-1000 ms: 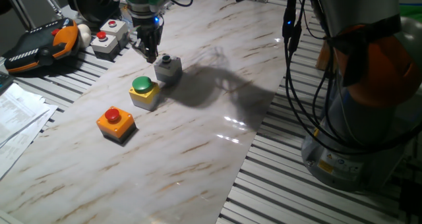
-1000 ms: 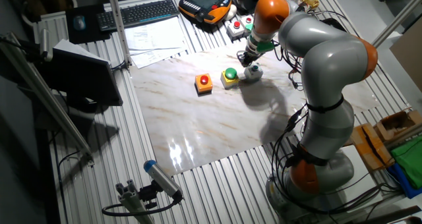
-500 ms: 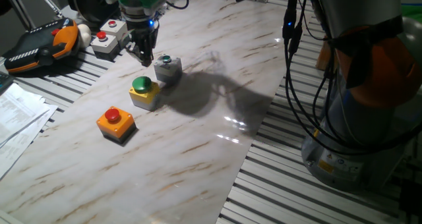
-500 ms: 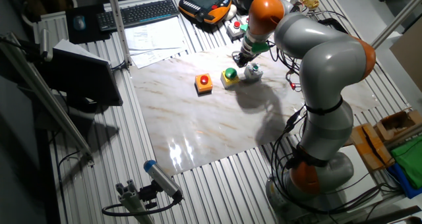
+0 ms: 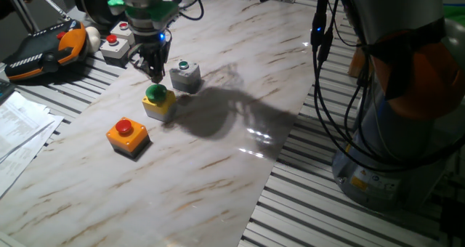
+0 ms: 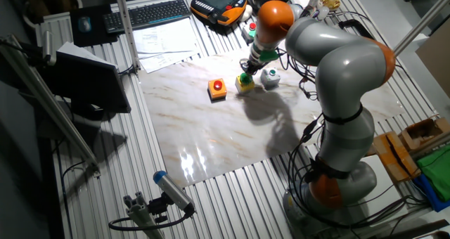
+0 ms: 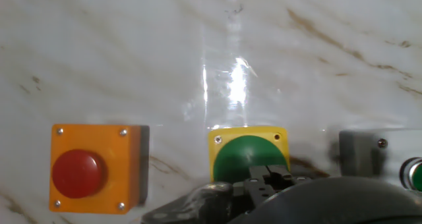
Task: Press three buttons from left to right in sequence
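Three buttons (image 5: pixel 158 102) in diagonal row, upright

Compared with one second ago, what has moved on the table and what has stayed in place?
The gripper moved sideways from beside the grey box toward the orange box; it is now just above the yellow box with the wide green button. It took hold of nothing. The three boxes kept their places.

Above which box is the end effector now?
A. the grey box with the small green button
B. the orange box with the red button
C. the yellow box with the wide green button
C: the end effector hangs over the yellow box, with its green button right below in the hand view.
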You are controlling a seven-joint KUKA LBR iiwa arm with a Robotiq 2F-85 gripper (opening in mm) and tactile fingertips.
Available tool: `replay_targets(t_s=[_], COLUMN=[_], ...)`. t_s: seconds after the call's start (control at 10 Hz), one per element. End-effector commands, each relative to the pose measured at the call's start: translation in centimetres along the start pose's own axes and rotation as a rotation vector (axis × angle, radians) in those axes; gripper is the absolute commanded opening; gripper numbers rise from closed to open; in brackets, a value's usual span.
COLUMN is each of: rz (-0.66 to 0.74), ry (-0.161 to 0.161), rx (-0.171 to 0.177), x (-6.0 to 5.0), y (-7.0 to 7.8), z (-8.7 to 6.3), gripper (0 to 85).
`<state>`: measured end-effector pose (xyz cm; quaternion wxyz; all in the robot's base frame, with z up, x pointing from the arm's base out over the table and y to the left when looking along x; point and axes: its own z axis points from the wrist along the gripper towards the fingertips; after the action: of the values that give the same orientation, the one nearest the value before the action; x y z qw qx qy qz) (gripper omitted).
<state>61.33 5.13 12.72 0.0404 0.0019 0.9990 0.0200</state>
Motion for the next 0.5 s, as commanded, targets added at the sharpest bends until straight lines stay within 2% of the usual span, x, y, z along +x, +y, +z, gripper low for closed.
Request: replay_targets(t_s=[0.0, 0.4], rz=[0.001, 0.001], ry=[-0.002, 0.007], rx=[0.003, 0.014], x=[0.0, -0.26], y=[0.22, 0.57], z=[0.18, 0.95], gripper=[0.7, 0.7])
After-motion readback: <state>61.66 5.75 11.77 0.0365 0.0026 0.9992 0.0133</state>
